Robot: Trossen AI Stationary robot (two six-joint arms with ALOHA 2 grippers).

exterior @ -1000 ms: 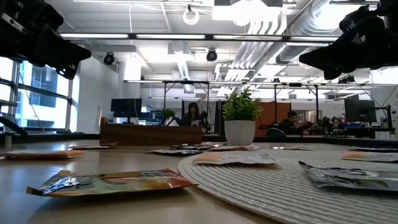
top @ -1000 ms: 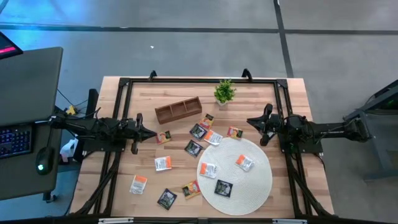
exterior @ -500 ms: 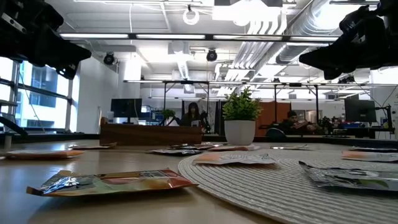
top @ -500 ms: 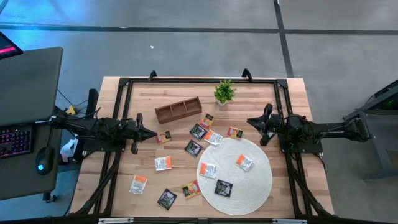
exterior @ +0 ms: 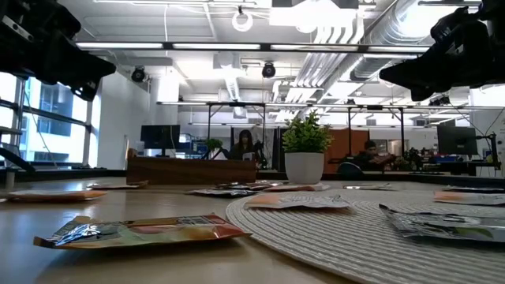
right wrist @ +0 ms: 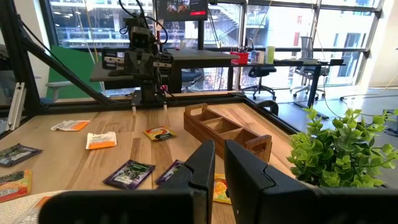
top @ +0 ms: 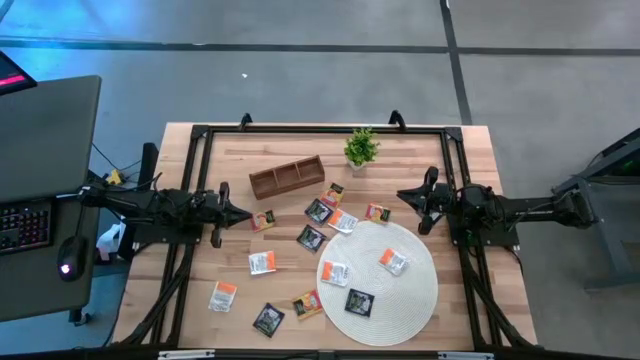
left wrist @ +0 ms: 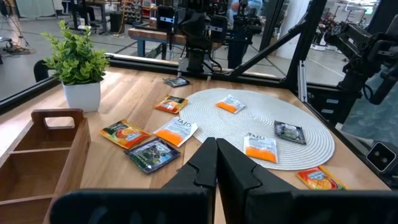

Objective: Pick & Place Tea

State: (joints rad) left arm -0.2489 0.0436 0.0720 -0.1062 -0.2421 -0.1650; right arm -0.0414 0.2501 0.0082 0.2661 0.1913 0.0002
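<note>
— Grippers? Left at frame left, closed, empty. Right at frame right, slightly parted, empty.
— Tea? Scattered mid-table; three on mat, lower right.

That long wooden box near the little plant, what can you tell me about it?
The wooden tray is long, low and dark brown, seemingly stained wood. Cross walls split it into three open compartments in a row, and the ones that show look empty. Each end wall rises into a cut-out handle. It lies flat on the table toward the back, angled slightly, beside the potted plant without touching it. No tea sachet or gripper touches it.
</note>
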